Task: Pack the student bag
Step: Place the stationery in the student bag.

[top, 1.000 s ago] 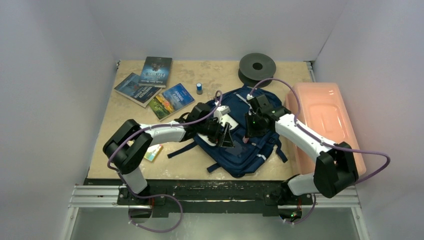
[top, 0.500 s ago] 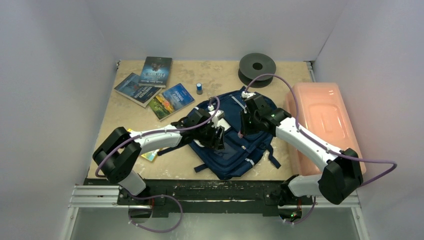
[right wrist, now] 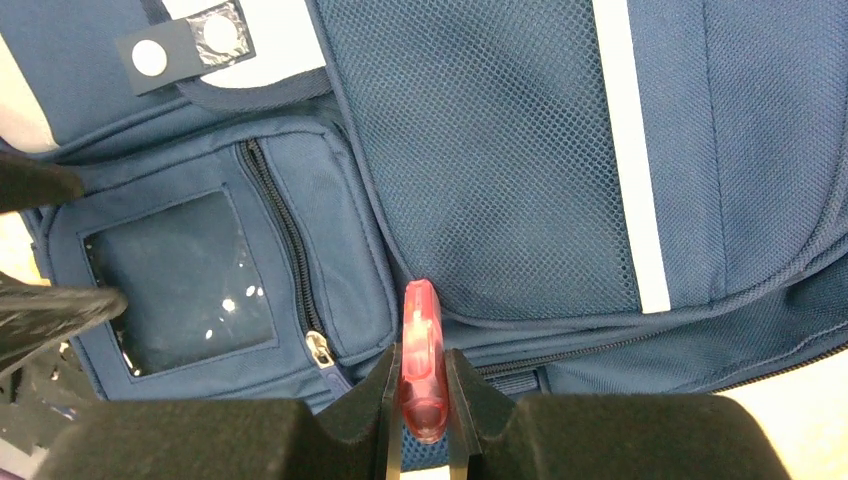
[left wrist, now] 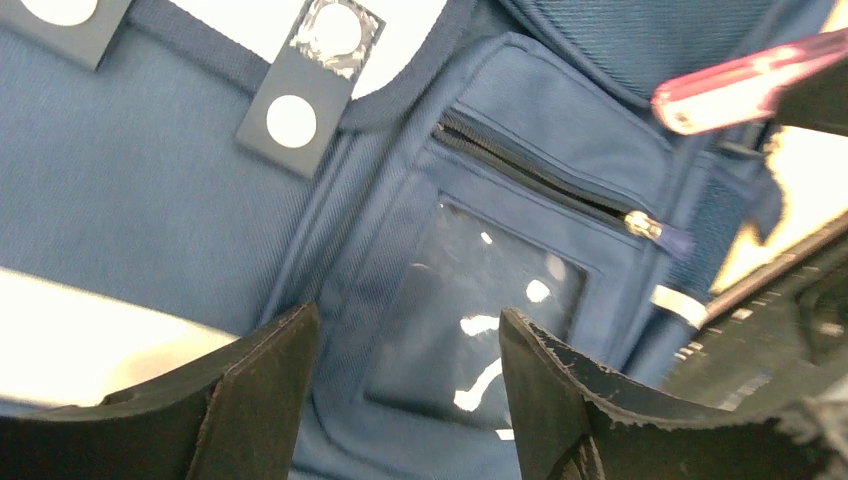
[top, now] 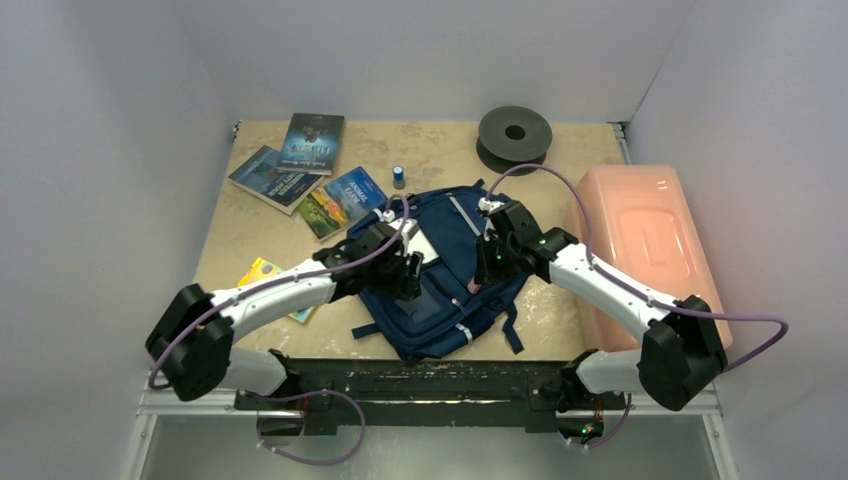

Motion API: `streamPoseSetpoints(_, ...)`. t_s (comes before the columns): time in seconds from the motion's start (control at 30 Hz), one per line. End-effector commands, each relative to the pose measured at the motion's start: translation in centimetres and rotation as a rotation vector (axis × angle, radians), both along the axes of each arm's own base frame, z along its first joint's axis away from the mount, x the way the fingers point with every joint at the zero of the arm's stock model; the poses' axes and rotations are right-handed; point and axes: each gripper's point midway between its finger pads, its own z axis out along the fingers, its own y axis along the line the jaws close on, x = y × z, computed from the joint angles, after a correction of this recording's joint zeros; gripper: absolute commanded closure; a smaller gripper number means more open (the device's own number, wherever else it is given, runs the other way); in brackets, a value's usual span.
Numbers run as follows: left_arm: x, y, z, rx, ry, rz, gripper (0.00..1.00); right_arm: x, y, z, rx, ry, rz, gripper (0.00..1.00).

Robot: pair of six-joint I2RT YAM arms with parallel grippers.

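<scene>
The student bag (top: 445, 300), navy blue with white trim, lies flat in the middle of the table. It fills the left wrist view (left wrist: 150, 190) and the right wrist view (right wrist: 500, 150). My left gripper (top: 406, 278) is open and hovers just over the bag's clear-window front pocket (left wrist: 470, 310), with its fingers (left wrist: 250, 390) either side of it and nothing between them. My right gripper (top: 482, 268) is shut on a small pink translucent plastic tab (right wrist: 422, 355) at the bag's mesh side, beside the pocket zip (right wrist: 318, 348). The tab also shows in the left wrist view (left wrist: 740, 85).
Several books (top: 300, 165) lie at the back left, a small blue cylinder (top: 398, 177) behind the bag and a dark spool (top: 514, 135) at the back. A pink translucent box (top: 650, 240) stands on the right. A colourful flat item (top: 262, 273) lies under my left arm.
The bag has slid to the left and turned a little. Both grippers moved left with it; the right one kept its hold on the pink tab.
</scene>
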Motion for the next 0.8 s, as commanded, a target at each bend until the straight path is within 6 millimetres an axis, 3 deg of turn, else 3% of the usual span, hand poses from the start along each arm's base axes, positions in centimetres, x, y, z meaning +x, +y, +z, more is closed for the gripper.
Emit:
streamPoseSetpoints(0.0,-0.9,-3.3,4.9,-0.27,0.126,0.124,0.34,0.7,1.3,1.6,0.119,-0.071,-0.012,1.0)
streamPoseSetpoints(0.1,-0.6,-4.5,5.7,-0.259,0.245,0.283,0.41,1.1,2.2,2.4,0.185,-0.103,-0.016,1.0)
streamPoseSetpoints(0.2,-0.5,-3.9,5.1,-0.135,0.293,0.505,0.48,1.5,2.0,2.2,0.19,-0.116,-0.03,1.0)
streamPoseSetpoints(0.43,-0.2,-4.1,3.7,0.014,0.352,0.817,0.44,1.9,1.5,2.3,0.163,-0.15,-0.018,1.0)
streamPoseSetpoints(0.5,-0.7,-2.9,3.0,0.166,0.391,0.919,0.45,1.5,1.9,2.2,0.192,-0.15,-0.001,1.0)
streamPoseSetpoints(0.77,0.4,-4.3,-0.5,0.232,0.422,0.958,0.46,0.9,2.2,2.1,0.213,-0.153,0.04,1.0)
